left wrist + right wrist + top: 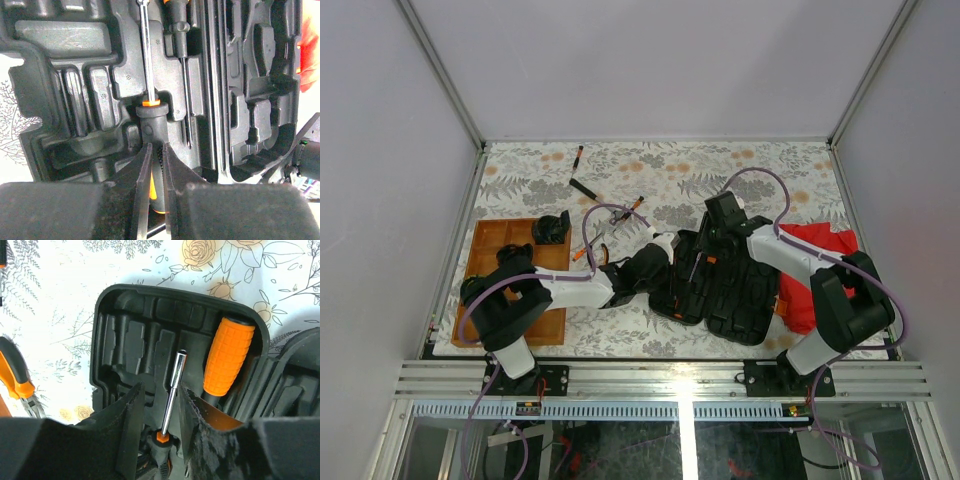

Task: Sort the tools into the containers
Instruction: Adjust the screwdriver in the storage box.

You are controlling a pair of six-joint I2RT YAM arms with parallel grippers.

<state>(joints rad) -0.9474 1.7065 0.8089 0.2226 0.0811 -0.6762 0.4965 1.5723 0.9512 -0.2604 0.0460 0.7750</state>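
left gripper: shut, at the screwdriver handle
right gripper: fingers standing apart around its shaft
seating: you should be pressing it down into the tool case

Tool case right of wooden tray, cloth right of case, on table.

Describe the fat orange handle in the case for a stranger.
Find the open black case on the flowered table. In the half under the right gripper, the handle lies by the curved rim. It alone is thick, bright orange and grid-patterned; the shaft beside it is thin and shiny.
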